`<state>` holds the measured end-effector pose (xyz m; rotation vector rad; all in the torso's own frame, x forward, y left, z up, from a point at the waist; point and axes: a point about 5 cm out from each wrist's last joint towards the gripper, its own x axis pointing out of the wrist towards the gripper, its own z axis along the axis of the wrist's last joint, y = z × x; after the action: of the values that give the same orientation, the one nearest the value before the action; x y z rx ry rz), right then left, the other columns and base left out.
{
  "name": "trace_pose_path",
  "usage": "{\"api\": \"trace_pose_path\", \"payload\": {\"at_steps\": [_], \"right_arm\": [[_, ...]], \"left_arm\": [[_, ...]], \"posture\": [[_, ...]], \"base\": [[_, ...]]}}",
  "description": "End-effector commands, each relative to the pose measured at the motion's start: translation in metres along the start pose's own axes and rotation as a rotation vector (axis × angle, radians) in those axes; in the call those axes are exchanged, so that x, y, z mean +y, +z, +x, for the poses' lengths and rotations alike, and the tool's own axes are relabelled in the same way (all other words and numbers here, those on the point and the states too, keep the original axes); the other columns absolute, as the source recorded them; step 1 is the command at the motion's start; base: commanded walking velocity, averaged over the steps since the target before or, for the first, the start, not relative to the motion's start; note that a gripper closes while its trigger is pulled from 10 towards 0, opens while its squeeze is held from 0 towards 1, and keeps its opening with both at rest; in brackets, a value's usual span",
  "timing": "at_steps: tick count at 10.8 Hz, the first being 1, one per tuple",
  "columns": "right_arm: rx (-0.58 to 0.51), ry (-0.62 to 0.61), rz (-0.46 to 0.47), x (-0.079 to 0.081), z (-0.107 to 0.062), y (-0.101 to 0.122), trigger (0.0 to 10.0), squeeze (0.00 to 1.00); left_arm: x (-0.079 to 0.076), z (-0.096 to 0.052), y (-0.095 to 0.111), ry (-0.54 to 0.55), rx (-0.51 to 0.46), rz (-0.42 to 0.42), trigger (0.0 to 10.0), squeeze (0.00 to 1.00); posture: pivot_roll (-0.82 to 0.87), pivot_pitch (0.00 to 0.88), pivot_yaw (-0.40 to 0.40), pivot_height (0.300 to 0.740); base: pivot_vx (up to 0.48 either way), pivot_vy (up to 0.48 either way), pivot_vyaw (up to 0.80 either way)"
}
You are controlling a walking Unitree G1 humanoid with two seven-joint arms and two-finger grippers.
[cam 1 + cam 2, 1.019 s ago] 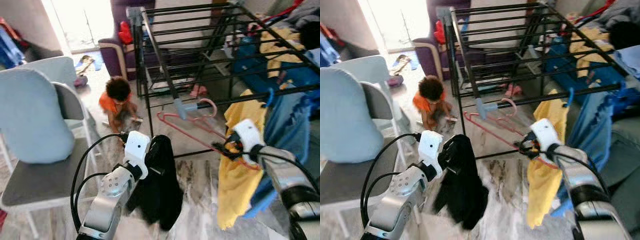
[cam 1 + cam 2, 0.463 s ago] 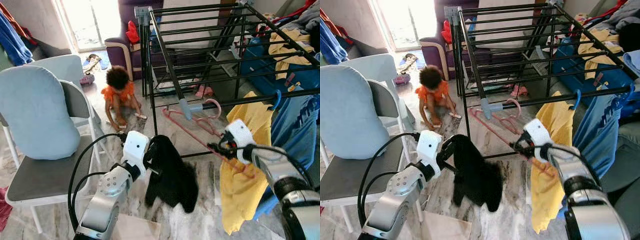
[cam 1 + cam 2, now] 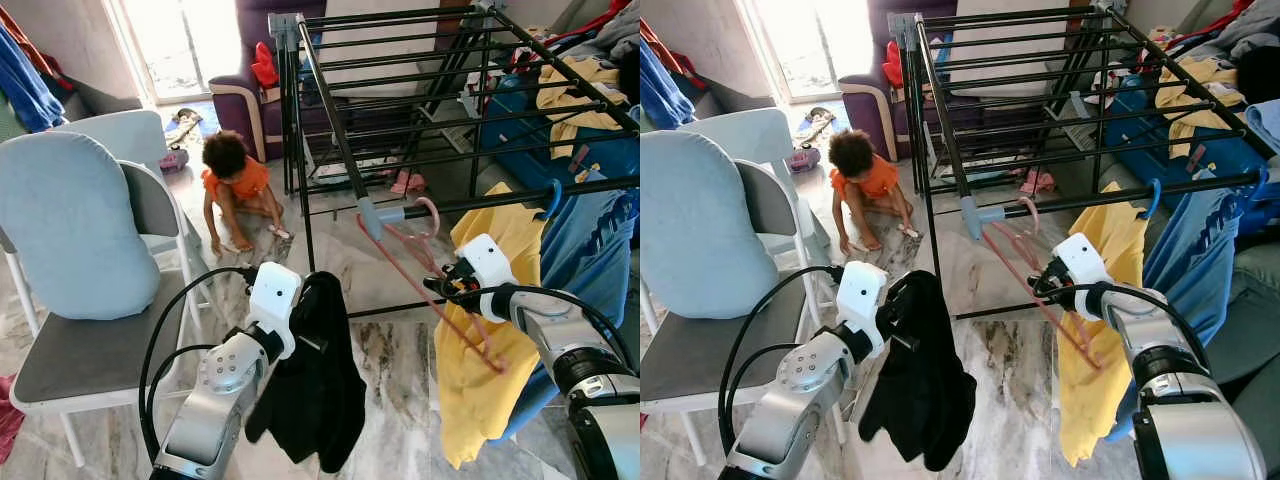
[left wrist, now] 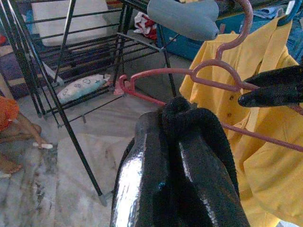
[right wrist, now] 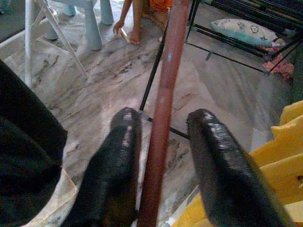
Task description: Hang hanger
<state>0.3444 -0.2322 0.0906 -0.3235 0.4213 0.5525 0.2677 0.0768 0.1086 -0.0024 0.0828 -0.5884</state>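
Left eye view, entry: pink hanger, hook already over the front rail of the black drying rack, just beside the grey joint at the rack's near-left corner. Hanger body tilted, its long bar slanting down toward the yellow shirt that hung from the same rail.

Right gripper: fingers parted, one to each side of the pink bar, a gap showing on both sides; contact could not be told for certain. Judged released or nearly so.

Left gripper: fingers closed together on a black garment, which hung below it over the marble floor, near the rack's front edge.

Status, as a judgement: hooking step looked done; hanger hung askew and empty. Remaining: withdraw the right gripper without dragging the bar, let the hanger settle level. Black garment not yet on any hanger.

Also present: person crouched on the floor beyond the rack's left end; grey chair at the robot's left.
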Motion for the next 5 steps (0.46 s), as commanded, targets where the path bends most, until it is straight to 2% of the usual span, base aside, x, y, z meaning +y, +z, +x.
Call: {"api": "trace_pose_path", "payload": {"at_steps": [1,5], "right_arm": [[0.002,0.013,0.004,0.0021,0.0006,-0.002,0.3,0.0],[0.002,0.029,0.02,0.0063,0.0009,-0.0076,0.2,0.0]], "left_arm": [[-0.0009,0.001,0.0077,-0.002,-0.026,0.021,10.0,0.0],[-0.0015,0.0025,0.0068,-0.004,-0.021,0.021,10.0,0.0]], "posture": [[-0.06,0.0,0.023,0.74],[-0.06,0.0,0.02,0.74]], "base": [[0.0,0.0,0.0],[0.0,0.0,0.0]]}}
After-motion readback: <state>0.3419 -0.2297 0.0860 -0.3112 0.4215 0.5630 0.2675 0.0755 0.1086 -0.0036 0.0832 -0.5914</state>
